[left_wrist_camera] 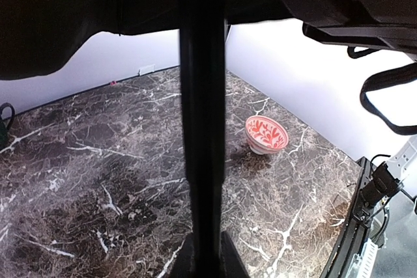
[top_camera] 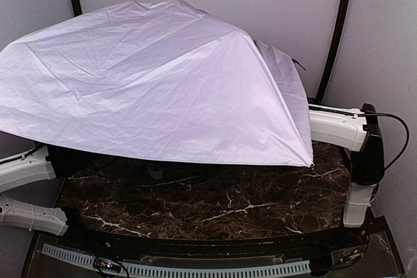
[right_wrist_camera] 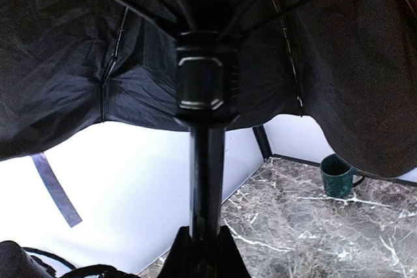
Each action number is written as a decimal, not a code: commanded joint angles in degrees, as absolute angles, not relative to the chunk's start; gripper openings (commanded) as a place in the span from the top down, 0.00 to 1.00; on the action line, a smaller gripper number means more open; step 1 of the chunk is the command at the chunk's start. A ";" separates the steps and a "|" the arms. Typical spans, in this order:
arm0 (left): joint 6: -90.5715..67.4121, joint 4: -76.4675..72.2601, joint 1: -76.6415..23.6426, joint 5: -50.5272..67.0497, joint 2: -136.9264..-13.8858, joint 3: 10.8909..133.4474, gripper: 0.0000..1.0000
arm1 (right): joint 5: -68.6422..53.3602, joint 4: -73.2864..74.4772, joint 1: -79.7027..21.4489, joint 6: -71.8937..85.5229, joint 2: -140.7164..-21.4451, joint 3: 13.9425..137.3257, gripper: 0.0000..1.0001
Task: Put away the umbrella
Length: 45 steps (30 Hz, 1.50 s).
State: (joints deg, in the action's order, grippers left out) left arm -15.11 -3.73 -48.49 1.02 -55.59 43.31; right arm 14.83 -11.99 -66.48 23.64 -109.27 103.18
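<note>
Claw on the left point(left_wrist_camera: 203, 260): narrow, its fingers pressed on either side of the thin black shaft point(left_wrist_camera: 203, 128), so it appears to hold the umbrella low on the stem.
Umbrella point(top_camera: 150, 76): fully open, its pale canopy spreading over the tabletop point(top_camera: 215, 206) from the left edge almost to the right edge and hiding the far edge from the top camera.
Bowl point(left_wrist_camera: 267, 133): red-patterned, under the canopy, close to a tabletop edge by the white wall.
Mug point(right_wrist_camera: 337, 175): dark green, near a tabletop corner.
Claw on the right point(right_wrist_camera: 207, 247): narrow too, apparently gripping the same shaft just below the runner point(right_wrist_camera: 203, 83).
Risk: with both claws on one thin stem, opposing pulls could bend it. As the canopy folds, its rim could sweep the bowl or mug, which the top camera cannot see. A rib could also snag on an arm.
Count: one umbrella, one bowl, one mug, two claws.
</note>
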 commanded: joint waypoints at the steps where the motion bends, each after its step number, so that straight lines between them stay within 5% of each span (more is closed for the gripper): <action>1: -11.37 -7.09 -48.60 5.51 -52.98 44.57 0.96 | 10.99 -11.55 -65.88 23.45 -109.18 105.98 1.00; 4: -13.17 -10.02 -48.60 7.71 -51.19 42.70 0.62 | 5.96 -14.71 -65.08 26.32 -107.70 104.86 1.00; 8: -15.29 -13.21 -48.61 7.07 -49.30 38.90 0.51 | -1.66 -17.88 -64.48 28.74 -106.53 105.49 1.00; 16: -20.22 -17.10 -48.53 12.99 -49.75 37.49 0.73 | -17.28 -23.56 -63.21 32.23 -105.41 103.97 1.00; 21: -21.39 -19.54 -48.58 16.75 -49.26 36.83 1.00 | -17.81 -22.76 -62.87 31.87 -105.29 103.97 1.00; 24: -23.54 -20.70 -48.60 16.30 -49.83 36.65 1.00 | -11.64 -21.62 -62.99 31.45 -105.16 103.90 0.98; 30: -25.83 -22.20 -48.60 15.36 -51.47 36.69 1.00 | 5.45 -22.04 -66.11 19.96 -105.45 105.66 0.61; 39: -24.19 -22.83 -48.60 15.89 -51.51 37.00 1.00 | 16.26 -21.96 -65.73 20.33 -107.67 108.65 0.49; 45: -23.93 -22.54 -48.60 16.36 -51.81 37.18 1.00 | 11.44 -20.86 -64.71 21.67 -109.30 111.35 0.49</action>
State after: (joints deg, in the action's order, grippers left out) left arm -25.91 -17.72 -48.45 15.29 -52.64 36.86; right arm 12.51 -19.55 -65.34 21.30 -107.83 107.70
